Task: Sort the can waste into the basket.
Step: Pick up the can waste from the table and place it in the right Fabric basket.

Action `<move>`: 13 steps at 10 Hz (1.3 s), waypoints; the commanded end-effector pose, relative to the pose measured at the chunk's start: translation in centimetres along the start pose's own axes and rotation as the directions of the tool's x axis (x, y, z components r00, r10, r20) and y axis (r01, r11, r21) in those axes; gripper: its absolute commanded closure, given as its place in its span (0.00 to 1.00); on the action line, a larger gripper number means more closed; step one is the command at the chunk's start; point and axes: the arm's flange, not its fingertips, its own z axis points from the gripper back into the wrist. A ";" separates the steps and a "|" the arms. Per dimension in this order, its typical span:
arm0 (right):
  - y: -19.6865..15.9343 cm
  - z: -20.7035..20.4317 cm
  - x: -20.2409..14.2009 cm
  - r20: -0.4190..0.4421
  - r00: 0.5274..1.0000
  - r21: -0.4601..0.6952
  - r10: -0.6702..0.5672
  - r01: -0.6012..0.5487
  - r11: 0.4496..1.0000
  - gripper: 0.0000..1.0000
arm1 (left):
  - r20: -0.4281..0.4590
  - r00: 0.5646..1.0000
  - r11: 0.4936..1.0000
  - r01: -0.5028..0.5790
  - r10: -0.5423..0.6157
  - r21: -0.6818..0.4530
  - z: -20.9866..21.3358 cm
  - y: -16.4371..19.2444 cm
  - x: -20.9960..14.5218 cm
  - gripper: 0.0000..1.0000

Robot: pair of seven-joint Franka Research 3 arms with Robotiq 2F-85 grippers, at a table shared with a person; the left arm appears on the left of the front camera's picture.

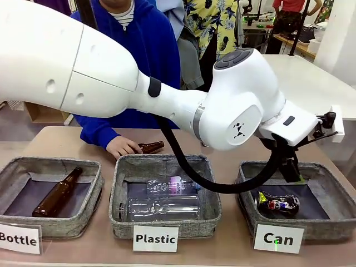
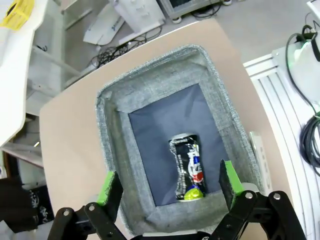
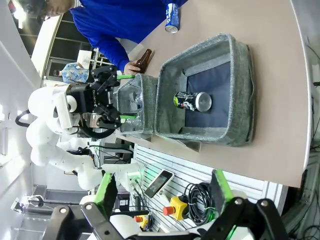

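the left gripper [image 2: 168, 180] hangs spread and empty over the shallow grey fabric basket [image 2: 150, 75] signed "can", at the right; the crushed dark drink can with red, blue and yellow print [image 2: 187, 167] lies on its lining, so it counts as sorted; the right gripper [image 3: 163, 190] is spread too, holding nothing; the small blue and white metal can [image 3: 171, 11] sits on the far table side, probably the next pick.

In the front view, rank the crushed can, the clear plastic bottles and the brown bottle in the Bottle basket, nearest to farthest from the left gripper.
1. crushed can, in the Can basket under the left gripper
2. clear plastic bottles, in the middle basket
3. brown bottle, in the far left basket
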 end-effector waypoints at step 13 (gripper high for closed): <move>10.6 -27.7 3.5 -0.519 0.782 0.349 0.346 -0.175 0.920 0.00 | 0.031 0.858 0.847 -0.512 0.513 0.143 24.3 2.1 -17.7 0.00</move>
